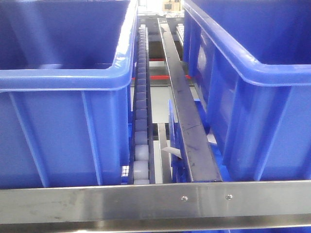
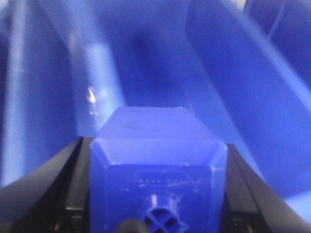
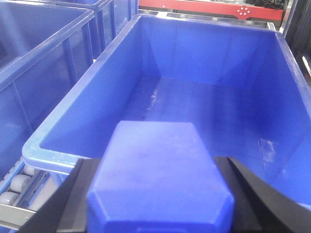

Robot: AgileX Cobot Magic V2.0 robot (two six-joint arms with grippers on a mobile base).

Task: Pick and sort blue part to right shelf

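Holding one block apiece, both arms. The left tool (image 2: 155, 145) is clamped on the small matte deep-blue bottle-like plastic block, i.e. the blue part (image 2: 158, 170). Its knob end faces the camera, w/ black fingers (image 2: 68, 174) tight on both flanks. Surroundings there are blurred blue plastic, so prob. inside or just above one of the large blue plastic bins (image 1: 58, 131); can't tell which. The right tool (image 3: 155, 162) grips a similar chamfered blue block (image 3: 160, 194), no knob visible. It is poised over the near rim of an open blue bin (image 3: 63, 155) on the shiny steel-framed right shelf (image 1: 73, 204) w/ grey roller rail (image 1: 141, 97). Step in hand, I'd judge: release into bin. To do it well: go low before opening, stay off the walls, open fully, then lift straight up so nothing snags.
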